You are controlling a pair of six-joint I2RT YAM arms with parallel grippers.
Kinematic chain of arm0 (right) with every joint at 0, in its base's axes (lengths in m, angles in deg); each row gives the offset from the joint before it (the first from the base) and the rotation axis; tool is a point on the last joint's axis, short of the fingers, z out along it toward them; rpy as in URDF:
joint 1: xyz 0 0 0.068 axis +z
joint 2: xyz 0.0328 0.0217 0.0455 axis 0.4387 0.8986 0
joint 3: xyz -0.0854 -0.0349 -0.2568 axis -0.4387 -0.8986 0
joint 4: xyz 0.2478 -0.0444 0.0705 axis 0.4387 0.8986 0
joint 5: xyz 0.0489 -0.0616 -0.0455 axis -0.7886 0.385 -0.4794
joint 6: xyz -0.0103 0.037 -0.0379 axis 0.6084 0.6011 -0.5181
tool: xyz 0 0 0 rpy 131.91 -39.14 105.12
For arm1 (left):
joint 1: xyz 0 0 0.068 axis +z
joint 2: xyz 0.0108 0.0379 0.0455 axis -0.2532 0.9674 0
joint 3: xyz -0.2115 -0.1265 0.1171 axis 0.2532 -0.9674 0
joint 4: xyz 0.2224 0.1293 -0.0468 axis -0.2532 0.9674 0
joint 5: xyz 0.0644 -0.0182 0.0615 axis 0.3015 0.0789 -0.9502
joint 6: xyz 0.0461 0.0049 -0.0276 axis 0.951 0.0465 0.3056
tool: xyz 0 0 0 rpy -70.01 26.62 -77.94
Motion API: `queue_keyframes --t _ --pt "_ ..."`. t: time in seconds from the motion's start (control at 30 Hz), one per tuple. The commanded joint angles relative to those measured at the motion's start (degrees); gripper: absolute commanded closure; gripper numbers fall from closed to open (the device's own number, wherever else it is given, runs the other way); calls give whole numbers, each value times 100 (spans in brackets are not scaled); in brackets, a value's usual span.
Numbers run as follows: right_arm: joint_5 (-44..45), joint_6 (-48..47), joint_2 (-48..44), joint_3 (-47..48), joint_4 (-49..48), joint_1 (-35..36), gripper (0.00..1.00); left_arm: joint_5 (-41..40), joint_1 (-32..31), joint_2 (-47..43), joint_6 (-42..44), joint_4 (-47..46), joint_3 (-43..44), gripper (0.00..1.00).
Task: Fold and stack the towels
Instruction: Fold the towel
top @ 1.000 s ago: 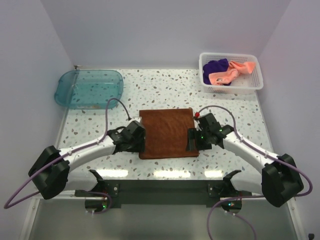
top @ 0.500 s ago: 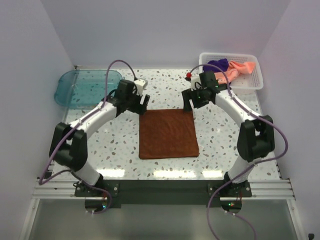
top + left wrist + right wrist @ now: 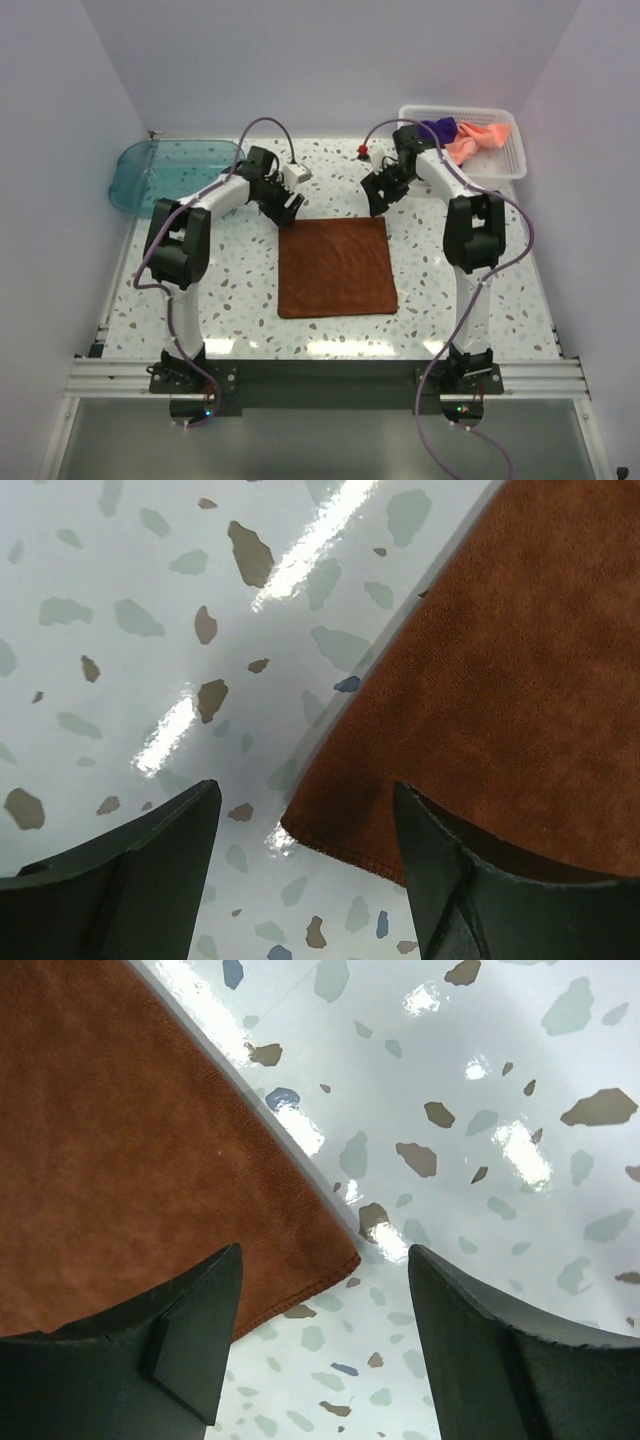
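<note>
Hovering with jaws spread wide and empty, the left gripper (image 3: 287,207) and right gripper (image 3: 377,201) hung above the far corners of the rust brown towel (image 3: 335,267). It lay flat on the table (image 3: 200,290). The pink towel (image 3: 478,138) and purple towel (image 3: 435,129) sat bunched in the white basket (image 3: 505,170).

Terrazzo table (image 3: 240,290) (glossy), pale lilac walls (image 3: 300,60)

Left gripper (image 3: 287,207): I see it gone from the near left side of the rust brown towel (image 3: 335,265) to its far left corner, jaws spread above that corner. Right gripper (image 3: 377,200): likewise, from the right edge to the far right corner. Left arm (image 3: 180,240), right arm (image 3: 470,232): earlier folded out to the sides, now stretched forward.
</note>
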Motion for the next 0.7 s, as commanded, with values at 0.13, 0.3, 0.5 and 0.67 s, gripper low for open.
queue_keyframes --t 0.13,0.3,0.5,0.67 --pt "-372 -874 687 860 1015 -36 31 329 71 352 544 480 556 27" --pt "-530 -1005 880 922 1217 -45 35 425 71 546 685 849 811 31" --pt "-548 -997 995 719 1103 -45 41 399 71 687 807 972 794 33" --pt "-601 -988 1205 860 1156 -45 49 460 71 757 790 937 776 34"
